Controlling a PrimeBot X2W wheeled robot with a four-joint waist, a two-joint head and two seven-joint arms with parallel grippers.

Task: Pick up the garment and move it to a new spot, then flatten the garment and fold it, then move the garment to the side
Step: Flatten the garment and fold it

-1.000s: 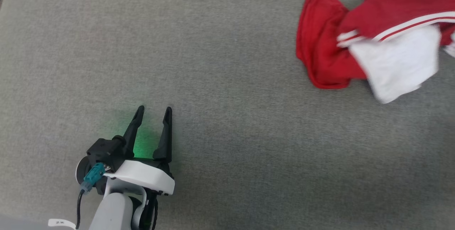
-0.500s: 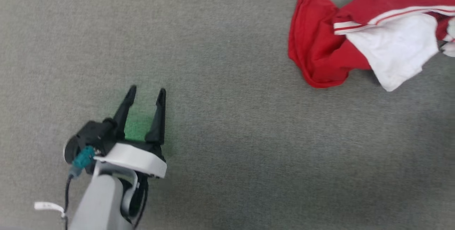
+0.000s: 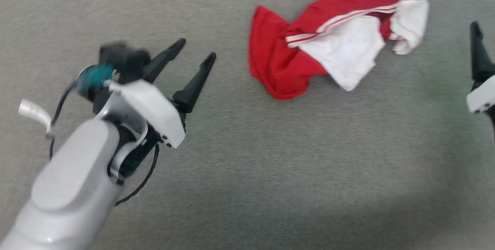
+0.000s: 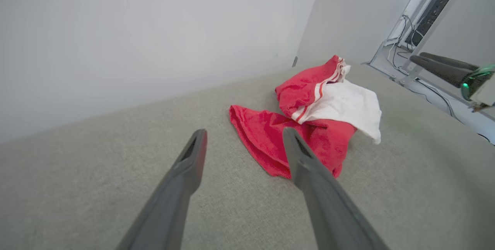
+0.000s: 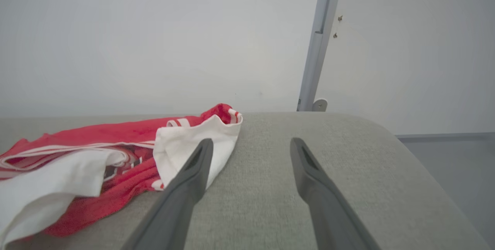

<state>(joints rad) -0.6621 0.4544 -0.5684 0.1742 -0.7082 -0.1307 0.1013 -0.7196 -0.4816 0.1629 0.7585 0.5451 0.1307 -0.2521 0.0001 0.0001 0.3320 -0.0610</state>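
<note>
A: And there we had the garment [image 3: 282, 68], down in a rumpled heap on the grey fabric surface [image 3: 270, 172], up in the far part of our head view, right of the middle.

B: No grip on it, either. We saw the left gripper [image 3: 197, 48] hanging over bare fabric to the heap's left, its 2 fingers [image 3: 195, 80] spread wide with nothing between them.

A: Near the heap, but apart. From the left wrist we looked straight along those fingers at the red body, bunched and folded over on itself.

B: And the right gripper [image 5: 251, 142]? We found it released too, fingers splayed, only grey cloth in the gap.

A: It sat off the heap's right end. In the right wrist view its left finger crossed in front of the smaller white sleeve [image 5: 181, 145], yet from the head we saw a strip of surface between gripper and shirt.

B: So no contact. We counted 2 sleeves. The larger white sleeve [image 3: 344, 51] lay draped over the red in the middle, and the smaller curled up at the right end.

A: The striped trim [image 3: 340, 16] ran along the seam above that larger sleeve.

B: Inside the fold we caught a darker patch [image 5: 129, 157] with pale marks, maybe a print, but it was too blurred for us to say.

A: Behind it all we had a plain pale wall [image 5: 135, 29] and a grey pole [image 5: 315, 49] rising at the surface's far edge.
</note>
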